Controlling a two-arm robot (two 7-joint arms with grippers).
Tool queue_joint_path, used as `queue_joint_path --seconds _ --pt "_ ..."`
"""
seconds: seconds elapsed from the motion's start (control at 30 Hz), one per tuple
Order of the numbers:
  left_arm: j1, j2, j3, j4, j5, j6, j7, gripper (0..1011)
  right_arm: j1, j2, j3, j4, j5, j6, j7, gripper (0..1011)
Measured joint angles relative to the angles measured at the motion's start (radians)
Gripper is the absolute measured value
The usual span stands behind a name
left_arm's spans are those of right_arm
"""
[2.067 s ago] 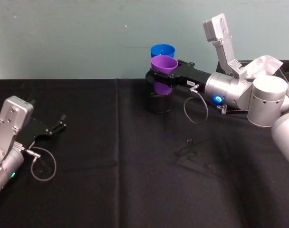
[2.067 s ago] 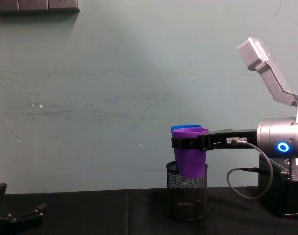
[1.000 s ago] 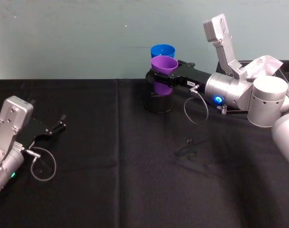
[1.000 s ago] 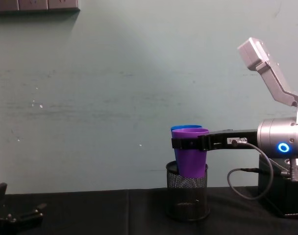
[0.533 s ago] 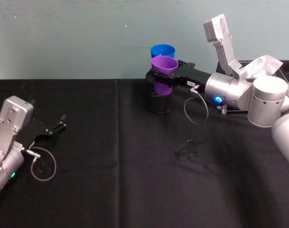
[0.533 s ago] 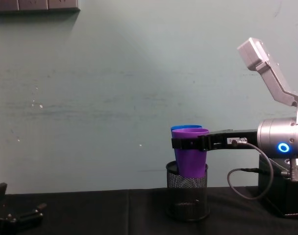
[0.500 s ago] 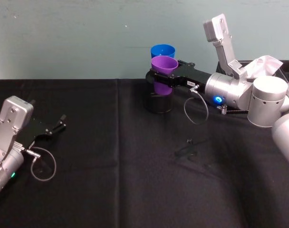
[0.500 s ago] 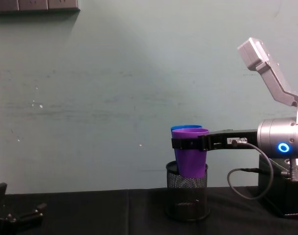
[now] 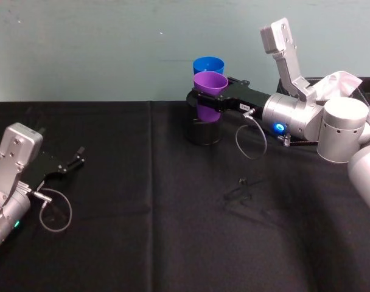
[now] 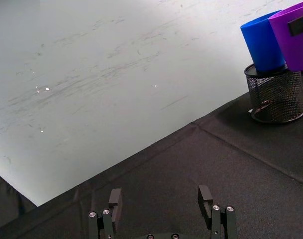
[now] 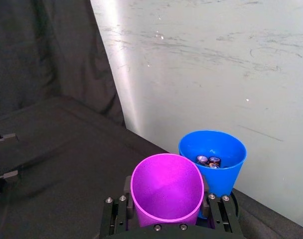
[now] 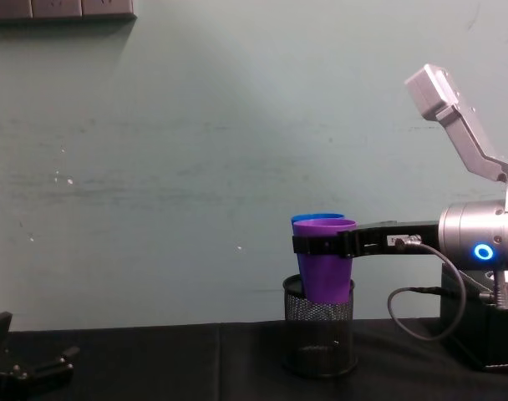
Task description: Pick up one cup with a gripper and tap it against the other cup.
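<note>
Purple plastic sits clamped between the right gripper's (image 9: 204,101) two black fingers (image 11: 114,218); the purple cup (image 9: 209,84) is upright, mouth up, held just below its rim with one finger on each side of its wall; the fingers are narrowed to the cup's width and hold it off the cloth. Just beyond the fingertips, on the wall side, stands the blue cup (image 9: 208,64), seated on a black mesh pen holder (image 9: 203,134); in the right wrist view the purple cup's (image 11: 166,193) rim overlaps the blue cup's (image 11: 219,155) near side, and the two look to meet there, though actual contact cannot be told; a few batteries (image 11: 207,160) lie inside the blue cup. In the chest view the right gripper (image 12: 322,245) reaches in level from the right, the purple cup (image 12: 325,271) hangs below its fingers with its base at the mesh pen holder's (image 12: 319,338) mouth, and the blue cup's (image 12: 315,219) rim shows just above and behind; whether the purple base is inside the holder or in front of it cannot be told.

Well apart, the left gripper (image 9: 75,160) is held low over the black cloth (image 9: 142,231), its fingers (image 10: 114,199) spread wide around nothing; both cups lie far ahead of its fingertips. A small dark clamp (image 9: 238,191) lies on the cloth, short of the right gripper's fingers.
</note>
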Motion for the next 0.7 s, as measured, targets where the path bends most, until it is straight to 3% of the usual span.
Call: queue_joint_path --seconds 0.7 --pt "0.000 0.000 0.000 0.000 0.000 0.000 0.000 1000 0.000 0.000 0.000 0.000 0.000 0.000 0.000 724"
